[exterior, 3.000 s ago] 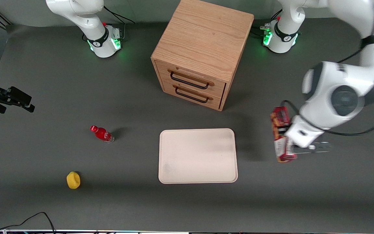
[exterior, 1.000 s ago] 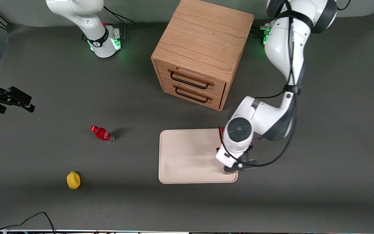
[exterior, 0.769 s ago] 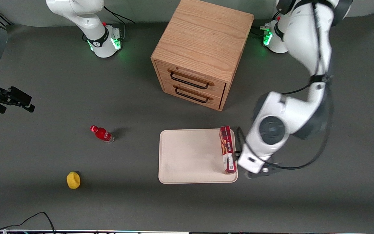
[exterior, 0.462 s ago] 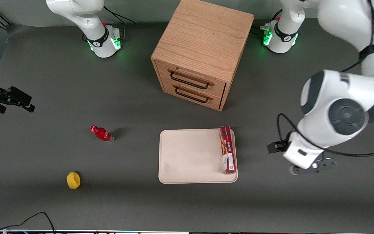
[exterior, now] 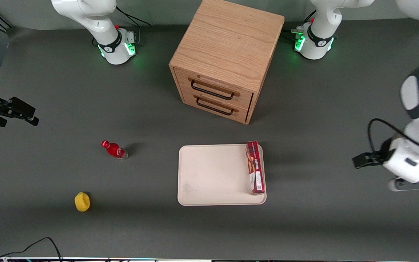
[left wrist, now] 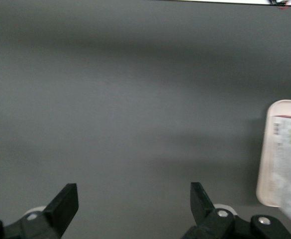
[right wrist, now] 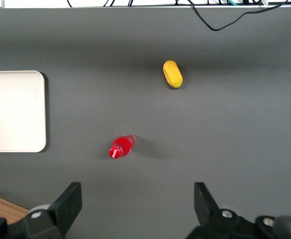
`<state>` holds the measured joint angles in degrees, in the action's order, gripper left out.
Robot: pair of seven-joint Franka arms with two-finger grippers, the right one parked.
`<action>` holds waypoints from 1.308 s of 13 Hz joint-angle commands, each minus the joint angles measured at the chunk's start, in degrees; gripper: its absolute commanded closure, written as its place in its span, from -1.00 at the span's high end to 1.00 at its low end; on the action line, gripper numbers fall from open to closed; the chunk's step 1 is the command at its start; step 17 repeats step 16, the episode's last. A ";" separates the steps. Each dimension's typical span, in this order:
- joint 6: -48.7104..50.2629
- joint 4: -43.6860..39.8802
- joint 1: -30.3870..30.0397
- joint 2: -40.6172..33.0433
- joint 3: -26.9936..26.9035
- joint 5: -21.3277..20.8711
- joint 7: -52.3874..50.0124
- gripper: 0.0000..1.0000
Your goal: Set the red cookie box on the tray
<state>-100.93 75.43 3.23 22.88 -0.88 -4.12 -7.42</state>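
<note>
The claw point(left wrist: 134, 209), fingers spread, hangs over bare tabletop point(exterior: 322, 203) well clear of the tray point(exterior: 213, 174). On the tray, only the red cookie box point(exterior: 255, 167) at its 3 o'clock edge obstructs.

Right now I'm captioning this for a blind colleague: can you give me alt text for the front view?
The red cookie box lies on the cream tray, along its edge toward the working arm. The open gripper hangs over bare table, apart from both.

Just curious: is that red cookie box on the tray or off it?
On it: the red cookie box lies along the tray edge nearest the working arm; the open gripper is away, empty.
</note>
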 commanded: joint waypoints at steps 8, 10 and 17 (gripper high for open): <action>-0.23 3.06 -4.21 -3.19 1.06 3.68 7.95 1.00; 0.21 2.79 -4.11 -3.28 1.14 6.04 7.95 1.00; 3.28 1.65 -1.65 -4.16 1.50 6.14 6.98 1.00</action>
